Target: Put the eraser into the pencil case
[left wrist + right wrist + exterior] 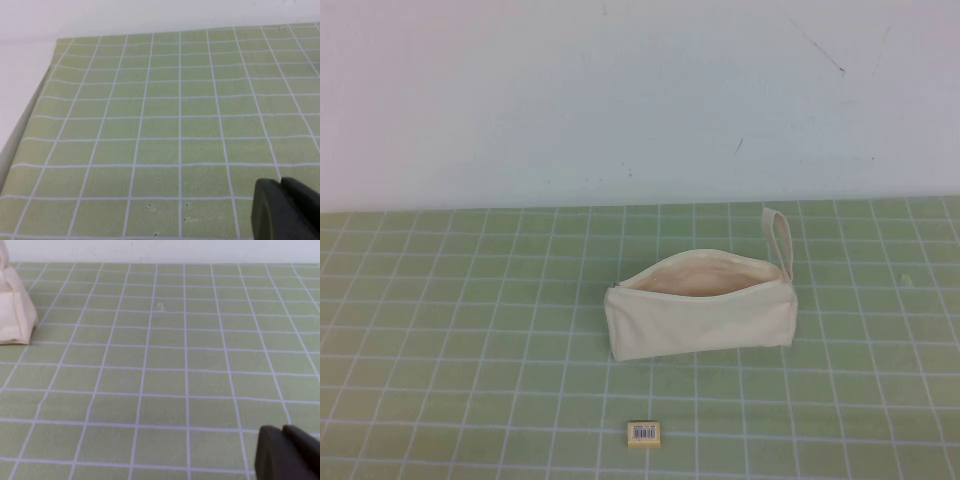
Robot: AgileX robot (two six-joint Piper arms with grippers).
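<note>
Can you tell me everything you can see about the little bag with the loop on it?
The pencil case is a long, boxy, cream pouch that looks like fabric. It lies on the green grid mat, its top gaping open so the pale inside shows. A thin strap loop sticks out at its right end. The eraser lies apart, nearer the robot. Nothing touches the case except the mat. The left gripper and right gripper are away from it.
</note>
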